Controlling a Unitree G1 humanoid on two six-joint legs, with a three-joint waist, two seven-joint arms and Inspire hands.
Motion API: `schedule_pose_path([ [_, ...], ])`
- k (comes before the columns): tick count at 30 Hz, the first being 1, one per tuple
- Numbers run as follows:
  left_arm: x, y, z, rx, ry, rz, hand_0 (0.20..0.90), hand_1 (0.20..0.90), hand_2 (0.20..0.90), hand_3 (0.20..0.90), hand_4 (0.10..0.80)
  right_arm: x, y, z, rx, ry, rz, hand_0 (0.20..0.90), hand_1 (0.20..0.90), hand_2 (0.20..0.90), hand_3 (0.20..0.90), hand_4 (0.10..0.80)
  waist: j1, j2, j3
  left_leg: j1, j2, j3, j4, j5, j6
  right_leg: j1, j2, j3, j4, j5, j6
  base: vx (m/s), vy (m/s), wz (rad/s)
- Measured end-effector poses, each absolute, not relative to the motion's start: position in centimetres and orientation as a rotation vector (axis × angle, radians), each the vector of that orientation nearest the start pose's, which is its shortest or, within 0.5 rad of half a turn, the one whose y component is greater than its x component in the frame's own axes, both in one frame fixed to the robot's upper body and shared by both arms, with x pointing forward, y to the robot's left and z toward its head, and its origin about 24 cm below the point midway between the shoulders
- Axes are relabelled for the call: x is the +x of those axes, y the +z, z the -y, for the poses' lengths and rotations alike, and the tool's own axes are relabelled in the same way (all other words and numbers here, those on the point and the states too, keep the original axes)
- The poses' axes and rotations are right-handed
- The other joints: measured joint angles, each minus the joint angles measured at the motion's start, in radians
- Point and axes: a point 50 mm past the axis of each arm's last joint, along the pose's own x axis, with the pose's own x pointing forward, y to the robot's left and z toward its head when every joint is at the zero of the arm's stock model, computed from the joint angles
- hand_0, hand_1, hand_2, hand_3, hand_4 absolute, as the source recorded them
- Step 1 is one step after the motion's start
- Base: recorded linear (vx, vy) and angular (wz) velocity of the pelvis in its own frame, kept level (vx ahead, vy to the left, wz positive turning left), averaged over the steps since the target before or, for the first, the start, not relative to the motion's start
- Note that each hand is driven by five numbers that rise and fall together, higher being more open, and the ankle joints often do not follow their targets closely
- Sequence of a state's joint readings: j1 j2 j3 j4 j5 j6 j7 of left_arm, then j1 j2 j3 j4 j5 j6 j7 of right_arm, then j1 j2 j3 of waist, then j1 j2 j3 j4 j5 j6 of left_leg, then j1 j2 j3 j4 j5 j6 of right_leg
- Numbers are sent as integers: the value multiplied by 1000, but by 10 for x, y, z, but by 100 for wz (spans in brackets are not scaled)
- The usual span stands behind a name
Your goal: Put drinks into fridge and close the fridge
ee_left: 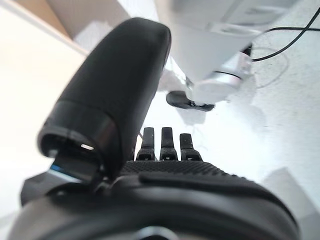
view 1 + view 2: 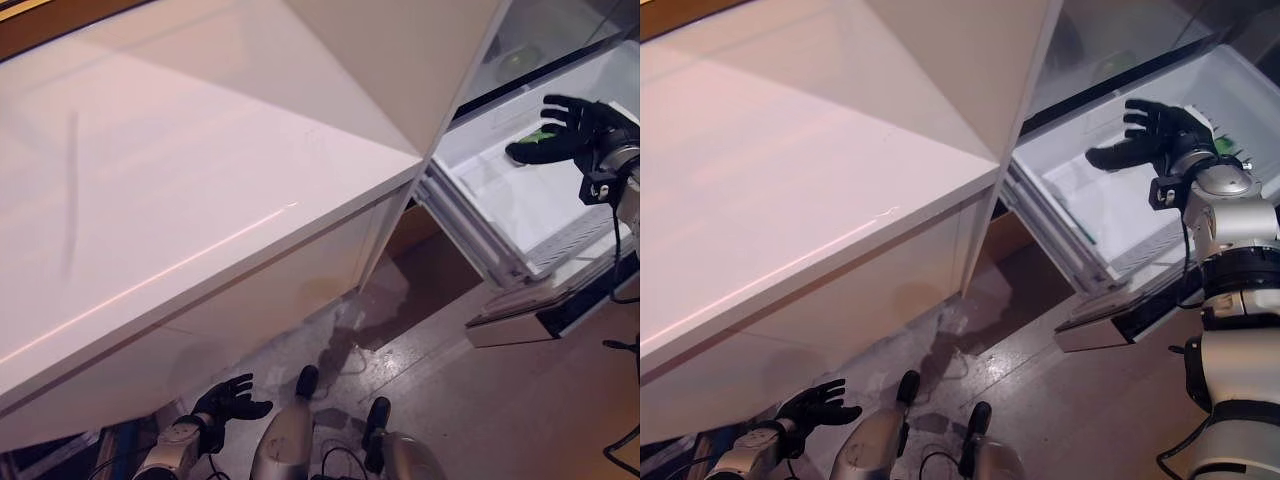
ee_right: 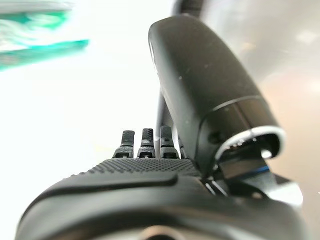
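Note:
The fridge (image 2: 500, 190) stands open at the right, its white inside showing. My right hand (image 2: 565, 130) reaches into it, open, with fingers spread and holding nothing. A green drink (image 2: 1223, 145) lies in the fridge just behind that hand; it also shows as a green blur in the right wrist view (image 3: 35, 35). My left hand (image 2: 232, 400) hangs low by the floor at the lower left, open and empty, in front of the white cabinet.
A large white counter (image 2: 180, 180) takes up the left and middle. A tall white panel (image 2: 400, 60) stands between it and the fridge. The fridge's shiny front sits above the hand. The fridge's dark lower edge (image 2: 560, 310) juts out over the brown floor (image 2: 480, 400).

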State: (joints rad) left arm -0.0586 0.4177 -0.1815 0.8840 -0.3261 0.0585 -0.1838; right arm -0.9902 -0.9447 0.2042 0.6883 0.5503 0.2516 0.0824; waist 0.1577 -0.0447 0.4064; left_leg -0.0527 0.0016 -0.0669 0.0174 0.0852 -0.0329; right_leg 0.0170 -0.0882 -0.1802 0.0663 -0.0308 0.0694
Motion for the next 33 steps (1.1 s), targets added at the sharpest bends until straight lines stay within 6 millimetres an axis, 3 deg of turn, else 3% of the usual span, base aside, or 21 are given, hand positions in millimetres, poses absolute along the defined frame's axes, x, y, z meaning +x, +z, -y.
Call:
schedule_pose_path([
  [5,169,-112,-262,107,-21,-921,900,900,900,900,800,348,264,327,-179,-311,216,900,900,900,900,800,-46,-15,-47,35,-4,39,-20,-6,10,18,-5,39,-23,12,10,10,1,-24],
  [11,134,-130,-257,71,-7,-1033,900,900,900,900,800,330,226,337,-64,-491,257,900,900,900,900,800,-111,15,-161,102,-3,95,-72,-12,18,59,-5,85,-76,28,18,33,0,-28],
  [20,114,-145,-237,37,-32,-1108,900,900,900,900,800,289,133,360,116,-805,127,900,900,900,900,800,-176,50,-215,137,3,127,-62,-34,18,86,0,117,-83,27,18,49,-45,-11],
  [24,111,-146,-240,41,-21,-1124,900,900,900,900,800,275,98,355,155,-882,64,900,900,900,900,800,-176,48,-208,109,3,124,54,-95,18,53,-7,117,35,-40,14,-29,-27,3],
  [28,122,-143,-239,45,-28,-1092,900,900,900,900,800,274,98,355,173,-886,78,900,900,900,900,800,-168,52,-184,26,-13,112,170,-131,22,-52,-28,117,203,-112,14,-103,29,10],
  [33,152,-132,-236,18,-13,-984,900,900,900,900,800,281,109,353,274,-845,142,900,900,900,900,800,-151,59,-100,-144,-28,102,386,-208,31,-211,-51,123,430,-195,2,-158,76,10],
])
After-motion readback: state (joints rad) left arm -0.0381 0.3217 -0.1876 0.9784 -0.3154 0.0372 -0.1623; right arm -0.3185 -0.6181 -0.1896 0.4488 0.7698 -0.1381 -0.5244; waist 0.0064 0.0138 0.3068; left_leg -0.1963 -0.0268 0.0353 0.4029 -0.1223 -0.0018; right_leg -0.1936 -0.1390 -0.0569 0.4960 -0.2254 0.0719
